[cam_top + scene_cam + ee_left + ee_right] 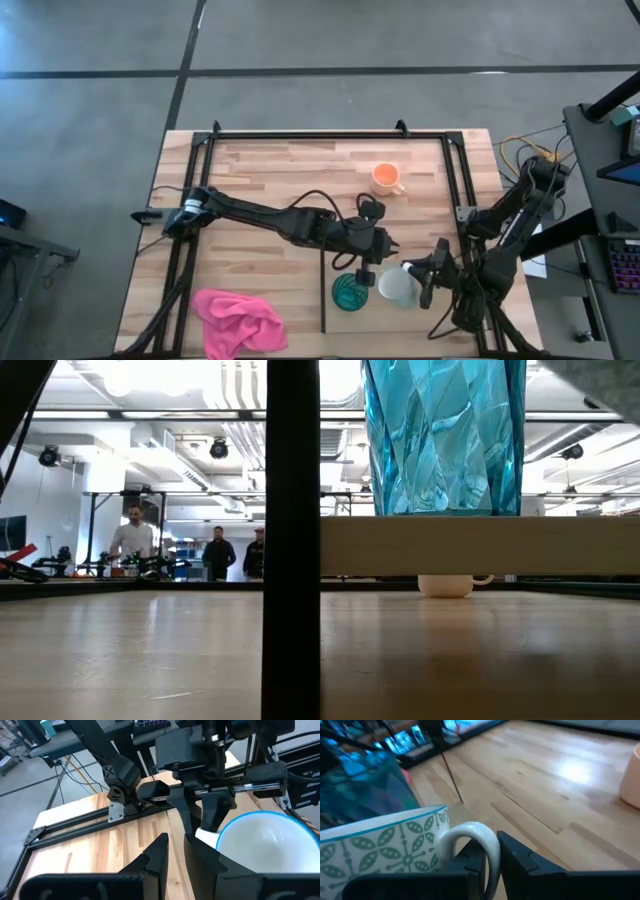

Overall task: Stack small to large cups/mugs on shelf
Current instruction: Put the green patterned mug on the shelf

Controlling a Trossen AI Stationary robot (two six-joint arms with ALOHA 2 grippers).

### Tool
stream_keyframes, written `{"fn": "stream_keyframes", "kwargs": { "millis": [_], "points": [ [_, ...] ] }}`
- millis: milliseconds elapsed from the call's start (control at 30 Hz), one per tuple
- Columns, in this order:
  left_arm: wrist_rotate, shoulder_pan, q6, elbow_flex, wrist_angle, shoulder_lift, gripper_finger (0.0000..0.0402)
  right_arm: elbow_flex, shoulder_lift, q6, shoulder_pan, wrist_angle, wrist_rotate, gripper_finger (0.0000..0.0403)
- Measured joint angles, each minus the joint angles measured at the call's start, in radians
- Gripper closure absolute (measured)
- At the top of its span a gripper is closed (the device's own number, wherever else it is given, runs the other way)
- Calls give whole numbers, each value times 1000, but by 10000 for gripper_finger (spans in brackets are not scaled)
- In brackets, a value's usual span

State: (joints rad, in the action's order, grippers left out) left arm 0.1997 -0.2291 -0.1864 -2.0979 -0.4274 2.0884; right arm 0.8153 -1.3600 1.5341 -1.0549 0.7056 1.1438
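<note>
The white mug (pixel 398 286) was held by its handle in the air above the pale shelf (pixel 400 312) at the near right of the table, tilted, just right of the teal tumbler (pixel 350 292), which stood upright with its long axis vertical. The mug's handle (pixel 470 840) pointed right toward the right gripper (pixel 432 272), and in the right wrist view that gripper's two dark fingers (pixel 517 855) stood narrowly apart on either side of the handle loop, holding it. The left gripper (pixel 372 268) hung over the spot between the tumbler and the mug, its fingers (pixel 160 852) nearly together and holding nothing. The orange mug (pixel 385 178) stood well apart at the far side of the table, upright, handle toward the near right.

The butcher-block tabletop (pixel 260 180) carried a black frame (pixel 330 133) and a pink cloth (pixel 238 318) at the near left. A thin dark strip (pixel 324 290) ran along the shelf's left edge. Beyond the table lay grey concrete floor (pixel 90 90); in the low view people (pixel 220 552) stood far off under ceiling lights.
</note>
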Motion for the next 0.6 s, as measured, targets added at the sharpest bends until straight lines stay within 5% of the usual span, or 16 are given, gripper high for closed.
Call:
{"fn": "stream_keyframes", "kwargs": {
  "millis": [600],
  "points": [
    [19, 1, 0, -2, 0, -6, 354, -10, -206, 146, -14, -58, 228, 367]
  ]
}}
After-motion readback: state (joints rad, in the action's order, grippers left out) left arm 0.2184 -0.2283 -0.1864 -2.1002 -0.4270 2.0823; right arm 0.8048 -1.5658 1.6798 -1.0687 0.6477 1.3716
